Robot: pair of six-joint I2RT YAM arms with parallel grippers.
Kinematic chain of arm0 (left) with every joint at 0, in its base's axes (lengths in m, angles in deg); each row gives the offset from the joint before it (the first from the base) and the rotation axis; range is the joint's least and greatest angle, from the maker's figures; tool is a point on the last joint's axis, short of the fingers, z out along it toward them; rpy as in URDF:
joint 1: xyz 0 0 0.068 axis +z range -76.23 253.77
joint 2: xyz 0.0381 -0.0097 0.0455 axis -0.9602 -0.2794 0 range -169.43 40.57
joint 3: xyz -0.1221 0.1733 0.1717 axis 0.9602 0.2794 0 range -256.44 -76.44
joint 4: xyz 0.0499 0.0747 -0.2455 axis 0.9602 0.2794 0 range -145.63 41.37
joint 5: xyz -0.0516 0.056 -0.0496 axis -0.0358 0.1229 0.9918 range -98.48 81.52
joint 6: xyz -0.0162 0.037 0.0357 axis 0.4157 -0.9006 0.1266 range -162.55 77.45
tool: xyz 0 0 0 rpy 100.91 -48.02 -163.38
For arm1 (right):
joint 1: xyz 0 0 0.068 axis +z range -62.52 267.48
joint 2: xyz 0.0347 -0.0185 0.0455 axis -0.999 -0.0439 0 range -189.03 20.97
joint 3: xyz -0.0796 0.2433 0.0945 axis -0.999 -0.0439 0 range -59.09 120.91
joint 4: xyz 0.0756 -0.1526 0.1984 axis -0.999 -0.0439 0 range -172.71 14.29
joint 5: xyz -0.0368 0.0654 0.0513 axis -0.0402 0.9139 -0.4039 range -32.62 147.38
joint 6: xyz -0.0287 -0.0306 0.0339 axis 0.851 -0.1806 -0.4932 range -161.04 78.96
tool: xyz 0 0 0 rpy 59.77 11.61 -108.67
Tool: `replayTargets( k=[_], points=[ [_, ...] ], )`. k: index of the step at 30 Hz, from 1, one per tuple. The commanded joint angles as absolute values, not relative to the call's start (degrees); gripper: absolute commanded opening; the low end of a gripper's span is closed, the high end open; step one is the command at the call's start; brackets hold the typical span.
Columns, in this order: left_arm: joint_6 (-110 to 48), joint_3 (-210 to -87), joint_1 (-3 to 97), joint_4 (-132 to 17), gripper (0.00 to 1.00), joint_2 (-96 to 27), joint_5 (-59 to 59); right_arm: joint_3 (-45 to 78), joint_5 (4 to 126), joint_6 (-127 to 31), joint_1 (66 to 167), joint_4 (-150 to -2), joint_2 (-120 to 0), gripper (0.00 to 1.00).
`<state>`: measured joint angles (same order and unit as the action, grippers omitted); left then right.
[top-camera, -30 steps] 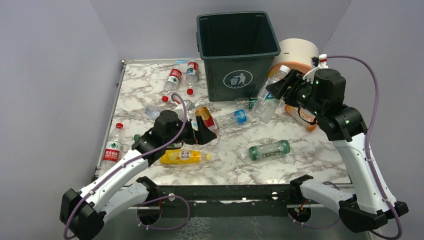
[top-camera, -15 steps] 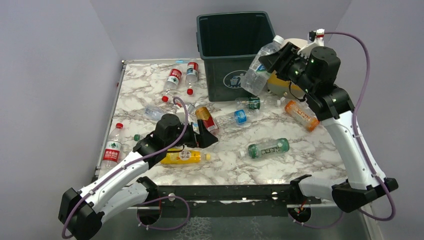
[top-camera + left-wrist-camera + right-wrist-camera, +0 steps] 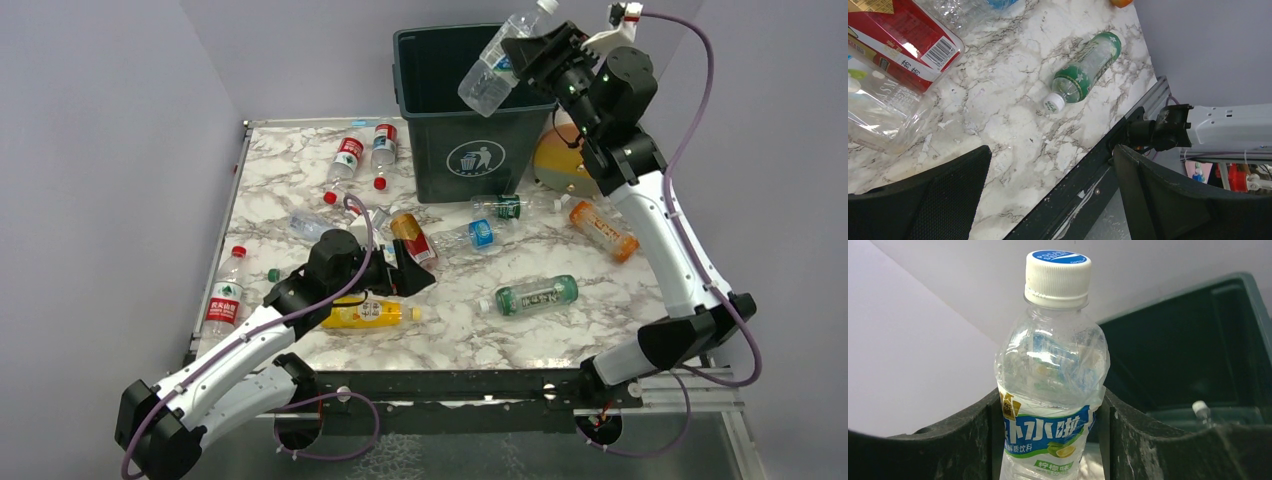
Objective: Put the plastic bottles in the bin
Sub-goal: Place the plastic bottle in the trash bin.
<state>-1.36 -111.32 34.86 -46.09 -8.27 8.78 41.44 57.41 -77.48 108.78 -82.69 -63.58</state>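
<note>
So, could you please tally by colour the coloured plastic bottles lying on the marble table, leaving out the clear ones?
Yellow-orange plastic bottle: 1
Green plastic bottle: 1
Red-and-gold plastic bottle: 1
Orange plastic bottle: 1
Total: 4

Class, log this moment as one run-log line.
right gripper: shut on clear bottle, raised at bin, not released | left gripper: open, empty, low over table | green bottle: lying on table
</note>
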Motion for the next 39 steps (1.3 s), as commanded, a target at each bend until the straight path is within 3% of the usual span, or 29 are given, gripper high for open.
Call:
replayTargets(
  k=[1,13,16,27,39],
  points=[
    [-0.9,-112.4,34.4,-45.5,0.99,-7.0,7.4,47.2,53.6,-75.3,108.8,-75.2,-69.3,0.57],
    [-0.8,-113.0,34.3,-43.2,0.99,-5.0,6.0,64.0,51.9,-68.4,108.4,-78.4,-87.7,0.61],
    [-1.1,-113.2,34.3,-42.6,0.99,-4.6,5.6,63.7,52.3,-68.2,108.3,-79.2,-88.7,0.68],
    [-2.1,-113.4,34.3,-42.2,0.99,-4.9,5.2,56.9,50.9,-67.1,108.2,-79.5,-84.9,0.86],
    [-2.4,-113.0,34.3,-42.1,0.99,-3.2,5.9,54.3,55.7,-64.0,108.2,-85.3,-75.2,0.95]
  ],
)
